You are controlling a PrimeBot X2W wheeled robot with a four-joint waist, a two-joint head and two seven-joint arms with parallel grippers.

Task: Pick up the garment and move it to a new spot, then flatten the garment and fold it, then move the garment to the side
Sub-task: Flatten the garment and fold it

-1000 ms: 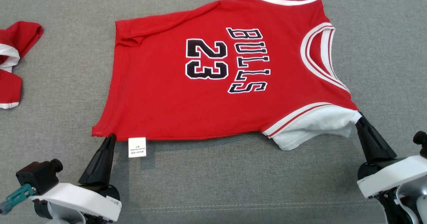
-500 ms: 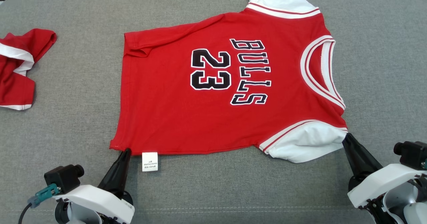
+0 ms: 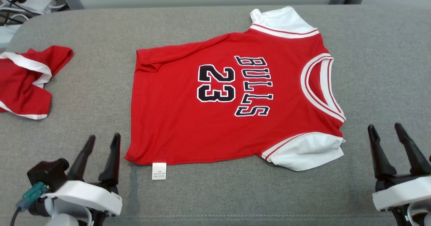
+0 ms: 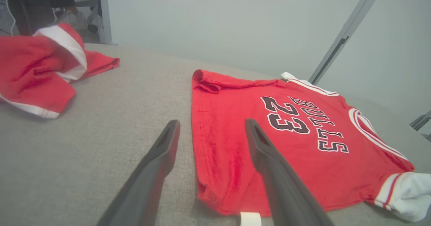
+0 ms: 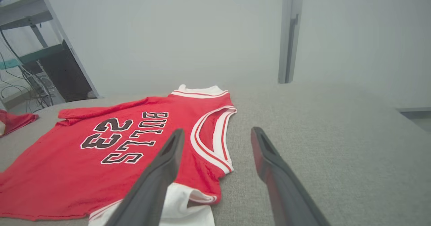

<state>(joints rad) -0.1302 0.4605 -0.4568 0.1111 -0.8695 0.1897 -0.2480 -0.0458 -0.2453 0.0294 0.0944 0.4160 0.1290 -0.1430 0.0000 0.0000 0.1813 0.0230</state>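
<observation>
I have just let go: my left gripper and right gripper now stand spread and empty, clear of the jersey, whose near hem and sleeve they pinched a moment ago. It lies face up, mid-cushion, so I judge folding comes next. Its far hem corner is curled over, and the label print is unreadable.
</observation>
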